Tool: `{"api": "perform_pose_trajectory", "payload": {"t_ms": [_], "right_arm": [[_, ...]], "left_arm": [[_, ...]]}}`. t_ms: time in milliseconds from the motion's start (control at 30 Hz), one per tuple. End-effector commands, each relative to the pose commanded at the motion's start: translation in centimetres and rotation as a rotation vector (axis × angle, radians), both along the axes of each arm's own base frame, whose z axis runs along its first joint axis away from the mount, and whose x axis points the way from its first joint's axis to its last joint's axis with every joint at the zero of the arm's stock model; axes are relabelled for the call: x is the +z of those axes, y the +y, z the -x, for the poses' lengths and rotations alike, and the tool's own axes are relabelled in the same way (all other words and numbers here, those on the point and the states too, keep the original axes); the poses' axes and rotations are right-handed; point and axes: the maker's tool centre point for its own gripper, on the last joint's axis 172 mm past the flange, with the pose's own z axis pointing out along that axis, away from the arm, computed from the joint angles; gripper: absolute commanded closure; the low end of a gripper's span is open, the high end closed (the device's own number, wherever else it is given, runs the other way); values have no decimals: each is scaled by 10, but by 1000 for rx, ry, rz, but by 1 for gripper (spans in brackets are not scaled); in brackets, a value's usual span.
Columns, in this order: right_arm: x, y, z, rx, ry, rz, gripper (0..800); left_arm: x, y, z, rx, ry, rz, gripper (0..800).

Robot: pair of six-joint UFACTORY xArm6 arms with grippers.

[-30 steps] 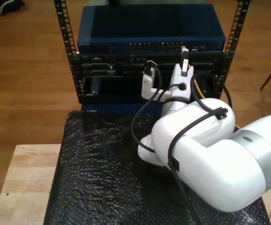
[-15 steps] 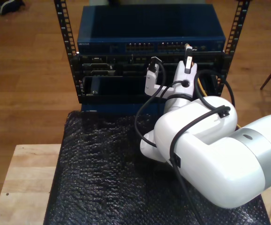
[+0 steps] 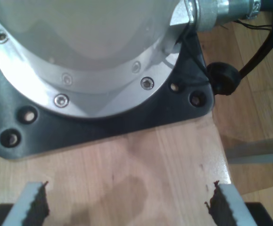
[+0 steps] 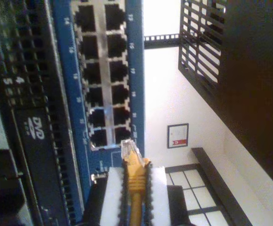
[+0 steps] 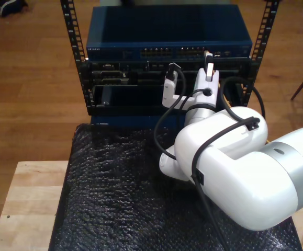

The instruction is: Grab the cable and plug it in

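Observation:
The yellow-orange cable (image 4: 135,181) is pinched between the white pads of my second gripper (image 4: 135,193), which is shut on it. Its clear plug (image 4: 129,149) sticks out past the pads, just short of the end of the port rows (image 4: 101,70) on the blue switch (image 5: 167,36). In the exterior view my second gripper (image 5: 208,63) reaches up to the switch's front, toward that view's right end of the port row (image 5: 175,52). My first gripper (image 3: 127,207) is open over bare wood with nothing between its toothed fingers (image 3: 32,205).
The switch sits on top of a black rack (image 5: 75,47), with dark devices (image 5: 120,86) below it. A black textured mat (image 5: 109,198) covers the table beside a wooden top (image 5: 28,204). Black arm cables (image 5: 164,120) loop near the rack. An arm's base plate (image 3: 103,122) lies ahead of my first gripper.
My second gripper has carried the cable slightly up and toward the exterior view's right, closer to the switch's port row. Most of that shift came in the first half second.

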Motion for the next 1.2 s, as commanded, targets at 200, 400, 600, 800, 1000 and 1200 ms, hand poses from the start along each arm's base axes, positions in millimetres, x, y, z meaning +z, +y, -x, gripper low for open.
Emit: {"api": "perform_pose_trajectory", "payload": {"t_ms": [200, 400, 600, 800, 1000, 1200], "right_arm": [[-1, -2, -3, 5, 4, 5, 800], [-4, 2, -3, 20, 12, 14, 800], [-3, 0, -4, 18, 12, 15, 800], [-3, 0, -4, 19, 11, 13, 800], [-4, 0, -4, 20, 12, 15, 800], [-4, -1, -4, 17, 13, 13, 800]], "left_arm": [[0, 0, 0, 0, 0, 0, 1], [0, 0, 0, 0, 0, 0, 1], [0, 0, 0, 2, 0, 0, 1], [0, 0, 0, 0, 0, 0, 1], [0, 0, 0, 0, 0, 0, 1], [0, 0, 0, 0, 0, -1, 1]]}}
